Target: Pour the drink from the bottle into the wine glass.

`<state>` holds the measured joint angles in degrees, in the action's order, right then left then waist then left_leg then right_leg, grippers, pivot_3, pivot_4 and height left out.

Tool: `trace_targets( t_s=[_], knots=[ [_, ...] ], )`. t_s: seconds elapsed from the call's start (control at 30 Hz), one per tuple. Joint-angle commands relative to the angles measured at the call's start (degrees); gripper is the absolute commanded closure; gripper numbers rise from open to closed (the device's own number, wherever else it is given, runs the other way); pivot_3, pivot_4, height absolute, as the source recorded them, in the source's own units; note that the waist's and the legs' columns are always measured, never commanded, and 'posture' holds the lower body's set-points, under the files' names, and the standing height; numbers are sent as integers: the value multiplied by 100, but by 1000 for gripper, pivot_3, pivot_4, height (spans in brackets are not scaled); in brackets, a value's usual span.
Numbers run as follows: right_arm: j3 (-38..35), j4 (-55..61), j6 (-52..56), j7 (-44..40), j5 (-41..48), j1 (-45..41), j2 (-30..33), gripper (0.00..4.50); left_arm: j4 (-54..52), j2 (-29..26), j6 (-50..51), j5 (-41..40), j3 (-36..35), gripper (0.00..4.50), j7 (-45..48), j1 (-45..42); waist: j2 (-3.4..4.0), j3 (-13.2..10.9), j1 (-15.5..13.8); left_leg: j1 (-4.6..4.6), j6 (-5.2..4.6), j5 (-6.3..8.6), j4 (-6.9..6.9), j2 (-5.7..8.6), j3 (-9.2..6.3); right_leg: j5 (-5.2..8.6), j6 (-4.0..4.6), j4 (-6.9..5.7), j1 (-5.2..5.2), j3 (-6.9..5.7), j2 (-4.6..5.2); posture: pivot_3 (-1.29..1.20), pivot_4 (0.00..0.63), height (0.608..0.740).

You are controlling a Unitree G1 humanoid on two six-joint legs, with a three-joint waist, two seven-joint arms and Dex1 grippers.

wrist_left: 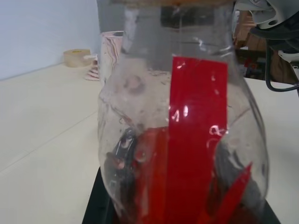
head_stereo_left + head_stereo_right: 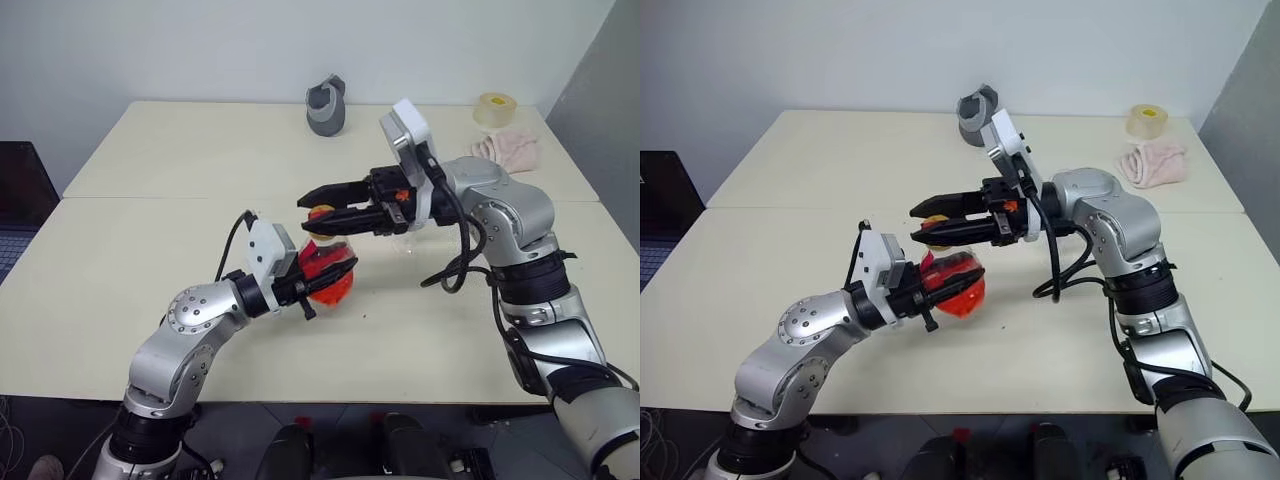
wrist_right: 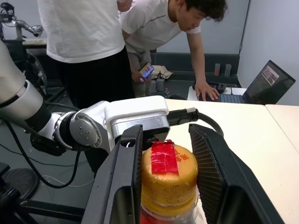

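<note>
Even, bright indoor light falls from above on the pale table (image 2: 150,260), shadows under the arms are soft and faint, small white glints sit on the bottle (image 1: 187,140), whose close-up looks slightly blurred, and the head views stay sharp.

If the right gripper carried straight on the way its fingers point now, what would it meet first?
Probably nothing on the table. The right gripper points level toward the robot's left, its fingers either side of the bottle's yellow cap. Past the cap, the left arm's wrist housing seems closest, though depth is unclear.
</note>
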<state>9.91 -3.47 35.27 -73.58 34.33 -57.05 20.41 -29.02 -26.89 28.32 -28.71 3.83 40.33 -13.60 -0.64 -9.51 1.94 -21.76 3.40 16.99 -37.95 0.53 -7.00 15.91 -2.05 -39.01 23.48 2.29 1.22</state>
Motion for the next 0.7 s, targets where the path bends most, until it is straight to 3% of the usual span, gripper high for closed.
trace_targets(
  t_s=[0.03, 0.13, 0.23, 0.7],
  knots=[
    [-283, 204, -195, 73, 51, -172, 35, 2045, -205, -52, 11, -79, 43, 3237, 56, 5, 0, 0, -1, 0, 0, 0, 0, 0, 1, 0, 0, 0, 0, 0, 0, 0, 150, 740],
    [-308, 299, -187, 203, 52, -77, 21, 888, -209, -62, 32, -92, 25, 3237, 40, -14, 0, 0, -1, 0, 0, 0, 0, 0, 0, 0, 0, 0, 0, 0, 0, 0, 150, 740],
    [-325, 385, -142, 293, 73, -7, 31, 50, -168, -56, 44, -84, 10, 3237, 33, -62, 0, 0, -1, 0, 0, 0, 0, -1, 0, 0, 0, 0, 0, 0, 0, 0, 150, 740],
    [-301, 577, -221, 1139, -141, 342, -114, 50, 664, 97, -200, 126, -27, 3237, 36, -886, 0, 0, 5, -1, 2, -1, 1, 0, 2, 0, 0, 1, 1, 1, 0, 0, 150, 740]
  ],
)
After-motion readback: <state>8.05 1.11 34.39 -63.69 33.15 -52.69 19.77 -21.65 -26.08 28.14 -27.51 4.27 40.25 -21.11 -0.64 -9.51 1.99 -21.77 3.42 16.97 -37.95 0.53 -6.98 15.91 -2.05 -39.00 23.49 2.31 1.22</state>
